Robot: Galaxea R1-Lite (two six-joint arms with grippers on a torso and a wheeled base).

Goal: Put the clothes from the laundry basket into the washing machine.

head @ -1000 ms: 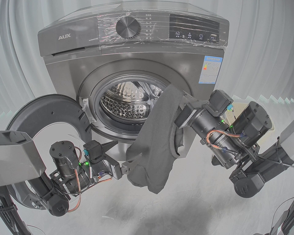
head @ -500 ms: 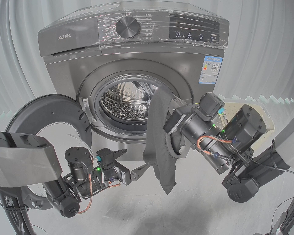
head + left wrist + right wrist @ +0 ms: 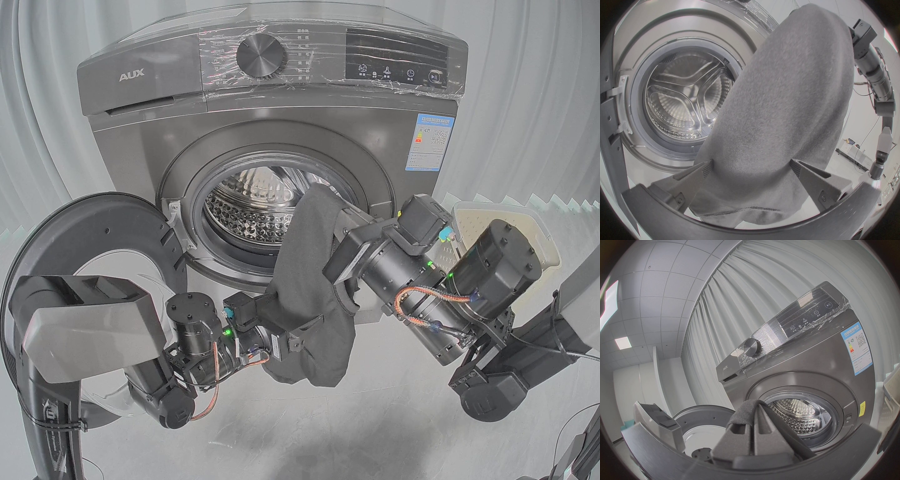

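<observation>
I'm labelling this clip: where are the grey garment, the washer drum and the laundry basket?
grey garment (image 3: 306,275): head view, middle of the hanging cloth.
washer drum (image 3: 689,90): left wrist view, its back wall.
laundry basket (image 3: 475,220): head view, its inner wall.

Right end effector pinched shut on garment, just before washing machine opening. Left end effector lower, below that opening, fingers spread wide.

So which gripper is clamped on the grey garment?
The right gripper: fingers shut on the top of the grey garment. The left gripper has its fingers wide apart, cloth between them.
</observation>
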